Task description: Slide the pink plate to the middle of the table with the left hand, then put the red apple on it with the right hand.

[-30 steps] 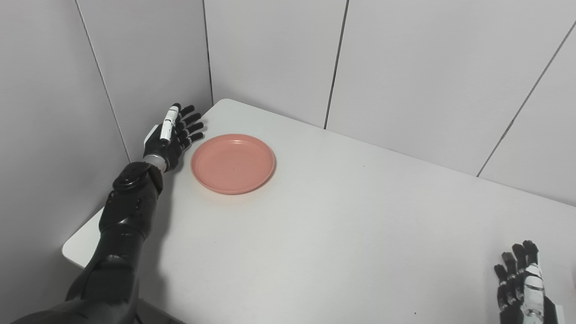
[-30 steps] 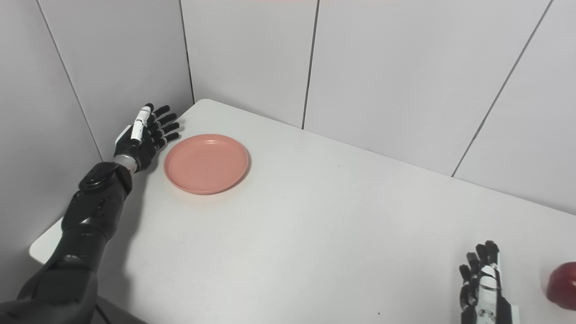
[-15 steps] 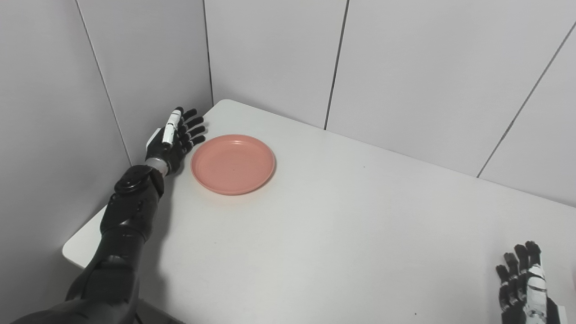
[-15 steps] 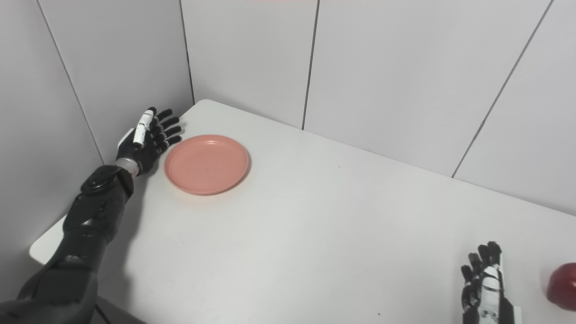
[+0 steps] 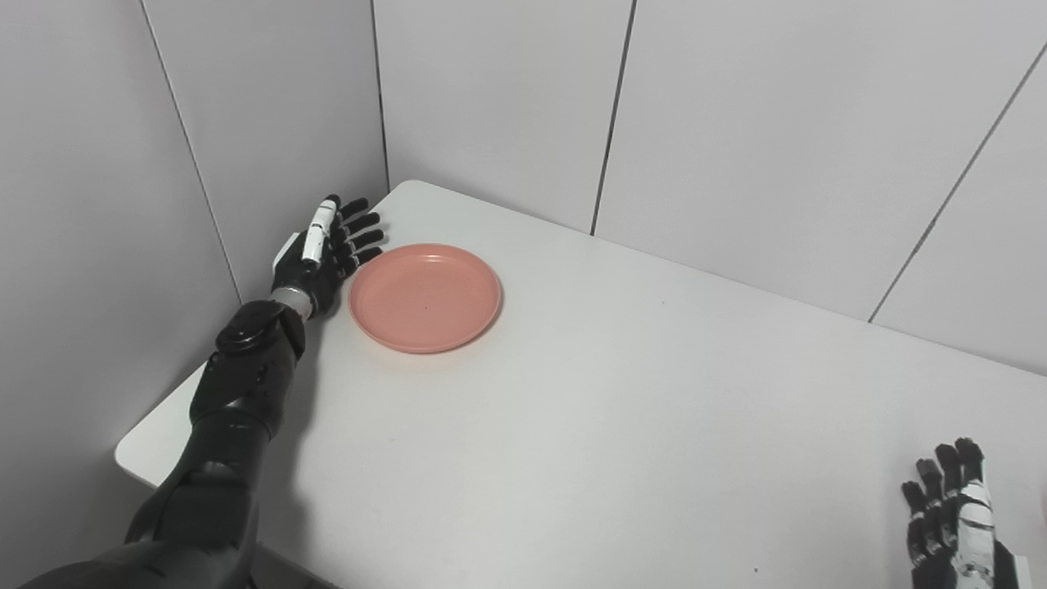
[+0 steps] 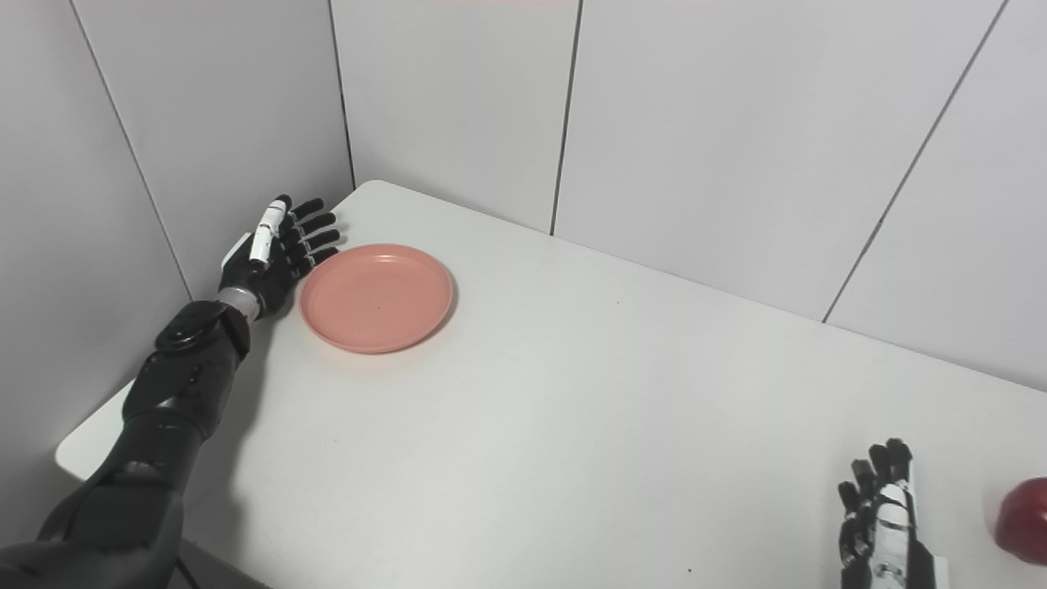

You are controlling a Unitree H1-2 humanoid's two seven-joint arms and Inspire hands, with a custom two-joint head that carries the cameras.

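The pink plate (image 5: 424,296) lies flat near the far left corner of the white table (image 5: 622,425). My left hand (image 5: 323,254) stands open on edge just left of the plate, fingers stretched out, fingertips at or very near its rim. My right hand (image 6: 879,523) rests open at the bottom right, holding nothing. The red apple (image 6: 1024,520) sits on the table just right of that hand, cut off by the right eye view's edge, and cannot be made out in the left eye view.
Grey wall panels (image 5: 736,123) close in the table at the back and on the left (image 5: 98,204), close behind my left hand. The table's near left corner (image 5: 135,454) is rounded.
My left hand has moved right, from a small gap away to the plate's left rim. The plate has barely shifted. The right hand has stayed put.
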